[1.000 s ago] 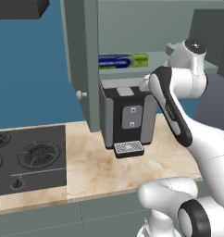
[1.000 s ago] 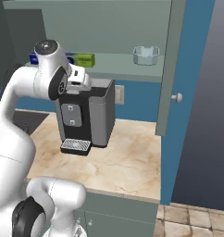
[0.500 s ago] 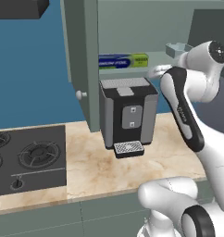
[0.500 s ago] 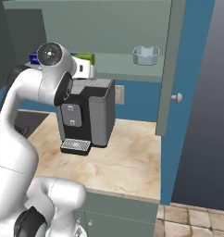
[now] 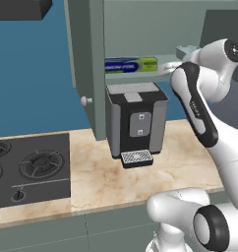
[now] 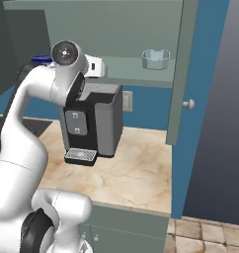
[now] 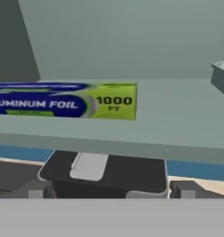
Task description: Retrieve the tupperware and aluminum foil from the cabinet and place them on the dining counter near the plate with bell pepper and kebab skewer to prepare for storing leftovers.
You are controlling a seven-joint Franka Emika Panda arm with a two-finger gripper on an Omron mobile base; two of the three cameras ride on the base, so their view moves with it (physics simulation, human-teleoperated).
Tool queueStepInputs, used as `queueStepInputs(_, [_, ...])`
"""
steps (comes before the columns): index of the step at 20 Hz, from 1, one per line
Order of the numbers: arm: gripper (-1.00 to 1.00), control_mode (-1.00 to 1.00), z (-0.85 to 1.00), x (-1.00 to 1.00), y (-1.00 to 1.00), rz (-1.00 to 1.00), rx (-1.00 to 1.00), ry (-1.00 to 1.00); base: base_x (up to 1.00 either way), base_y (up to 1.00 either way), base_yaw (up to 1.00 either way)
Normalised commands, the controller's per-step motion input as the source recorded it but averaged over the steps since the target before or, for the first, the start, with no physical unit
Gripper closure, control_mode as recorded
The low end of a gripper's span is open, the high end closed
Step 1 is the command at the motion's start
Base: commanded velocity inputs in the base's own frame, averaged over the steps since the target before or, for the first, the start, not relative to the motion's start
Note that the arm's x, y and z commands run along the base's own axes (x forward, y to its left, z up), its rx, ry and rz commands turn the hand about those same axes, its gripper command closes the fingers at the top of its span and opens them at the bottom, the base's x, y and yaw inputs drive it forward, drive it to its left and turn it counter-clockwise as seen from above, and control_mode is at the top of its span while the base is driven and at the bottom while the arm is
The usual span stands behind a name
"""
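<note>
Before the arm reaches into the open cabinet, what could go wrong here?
The aluminum foil lies close to the shelf's front edge, so a nudge from the open gripper might tip it off. The coffee machine stands directly below the shelf; a low approach could strike it. The tupperware sits apart, needing a separate reach.

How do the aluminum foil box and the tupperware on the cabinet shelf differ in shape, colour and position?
The aluminum foil is a long slim carton, while the tupperware is a short open tub with a flared rim. The foil box is opaque dark blue with a lime-green end; the tub is pale blue-grey and translucent. The foil lies at the shelf's left, above the coffee machine; the tupperware stands to the right. Both rest on the same shelf of the open cabinet.
</note>
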Motion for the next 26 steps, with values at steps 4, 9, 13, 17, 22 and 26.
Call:
queueStepInputs(4, [-1.00, -1.00, 0.01, 0.35, -0.12, 0.08, 0.00, 0.00, 0.00, 0.00, 0.00])
queueStepInputs(9, [-1.00, -1.00, 0.00, 0.37, -0.04, 0.10, 0.00, 0.00, 0.00, 0.00, 0.00])
queueStepInputs(13, [-1.00, -1.00, 0.00, 0.39, -0.04, 0.10, 0.00, 0.00, 0.00, 0.00, 0.00])
queueStepInputs(17, [-1.00, -1.00, 0.00, 0.32, -0.05, 0.10, 0.00, 0.00, 0.00, 0.00, 0.00])
queueStepInputs(22, [-1.00, -1.00, 0.00, 0.23, 0.00, 0.11, 0.00, 0.00, 0.00, 0.00, 0.00])
queueStepInputs(26, [-1.00, -1.00, 0.00, 0.25, 0.00, 0.11, 0.00, 0.00, 0.00, 0.00, 0.00])
